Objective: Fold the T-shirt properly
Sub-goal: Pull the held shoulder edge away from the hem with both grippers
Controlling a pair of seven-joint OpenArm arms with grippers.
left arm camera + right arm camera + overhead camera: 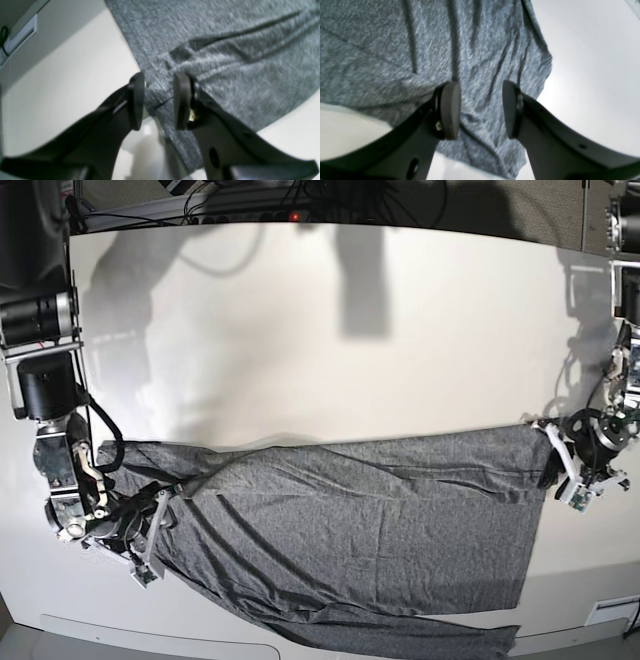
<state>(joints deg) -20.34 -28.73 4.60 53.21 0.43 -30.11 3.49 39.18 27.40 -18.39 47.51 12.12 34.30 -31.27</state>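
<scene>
While both sets of fingers stand parted with cloth showing in the gap between them, neither has anything pinched. Left gripper (158, 100): jaws moderately apart, straddling a stitched edge of the T-shirt (225, 62), one pad over bare table (62, 82), the other over fabric. Right gripper (480, 108): jaws a little wider, poised over a rumpled corner of the shirt; whether the pads touch the cloth I cannot tell.

Base view: T-shirt (350, 530) lies spread flat across the near half of the white table (350, 330), left gripper (572, 472) at one end edge, right gripper (150, 535) at the opposite end, where the fabric bunches into creases.

Handling, as a judgement: soft, light, limp knit; it will drape and drag instead of holding shape, and a thin pinch may slip. Best hold is on hems or corners, taking a doubled edge deep between the pads.

Count: one shirt, two grippers, one table.
</scene>
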